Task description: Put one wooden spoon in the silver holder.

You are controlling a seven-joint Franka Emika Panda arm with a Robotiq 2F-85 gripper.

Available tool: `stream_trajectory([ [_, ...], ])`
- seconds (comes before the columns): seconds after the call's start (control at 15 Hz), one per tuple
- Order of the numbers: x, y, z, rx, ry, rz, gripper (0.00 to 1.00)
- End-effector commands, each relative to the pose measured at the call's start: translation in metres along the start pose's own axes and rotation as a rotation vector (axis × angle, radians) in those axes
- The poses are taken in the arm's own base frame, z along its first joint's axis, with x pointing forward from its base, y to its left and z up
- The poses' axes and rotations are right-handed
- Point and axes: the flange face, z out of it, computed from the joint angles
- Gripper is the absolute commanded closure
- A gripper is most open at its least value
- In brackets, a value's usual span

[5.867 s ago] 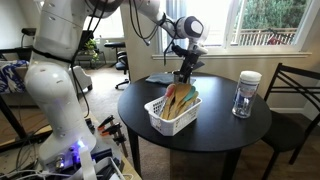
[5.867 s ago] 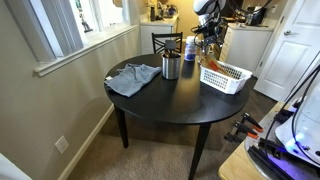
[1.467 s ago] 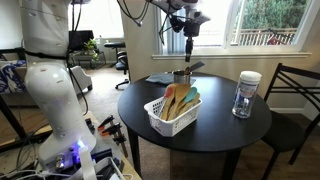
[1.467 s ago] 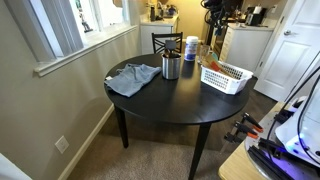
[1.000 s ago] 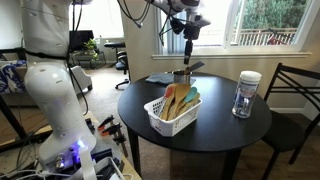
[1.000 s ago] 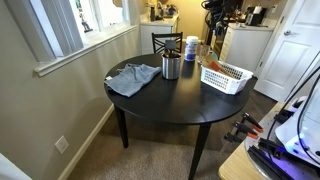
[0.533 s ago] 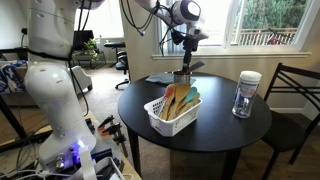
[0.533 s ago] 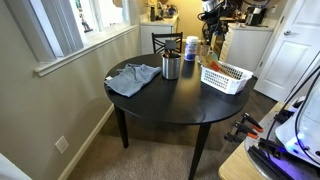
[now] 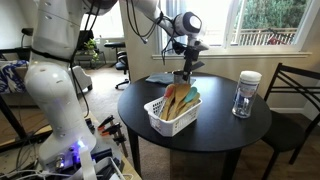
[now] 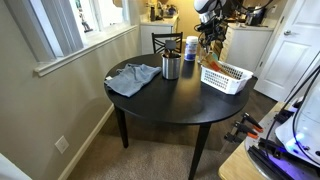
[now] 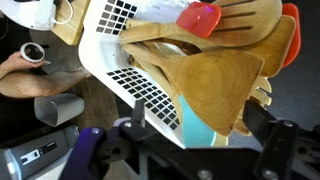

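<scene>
Several wooden spoons (image 11: 215, 85) lie in a white slatted basket (image 11: 120, 20) with a red-headed (image 11: 198, 18) and a teal-headed utensil (image 11: 195, 135). In both exterior views the basket (image 9: 160, 118) (image 10: 226, 76) stands on the round black table. My gripper (image 11: 198, 118) is open and empty, its two fingers straddling the broad wooden spoon bowl just above the pile. It hangs over the basket in both exterior views (image 9: 186, 62) (image 10: 209, 48). The silver holder (image 9: 181, 77) (image 10: 171, 67) (image 11: 57, 108) stands upright beside the basket. A dark spatula head sticks up out of it.
A clear glass jar with a white lid (image 9: 246, 94) stands near the table edge. A blue-grey cloth (image 10: 133, 78) lies on the table by the holder. Chairs (image 9: 296, 95) stand round the table (image 9: 215, 135), and a window wall is close behind.
My gripper was raised high above the table and has come down over the basket to just above the wooden spoons. The basket, holder and jar have not moved.
</scene>
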Motion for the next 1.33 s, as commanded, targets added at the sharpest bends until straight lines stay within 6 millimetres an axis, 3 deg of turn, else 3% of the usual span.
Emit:
stream_trajectory([
  [0.0,0.002,-0.004,0.005,-0.006,0.006,0.032,0.0],
  [1.27,0.0,-0.014,0.014,-0.03,0.078,0.022,0.0],
])
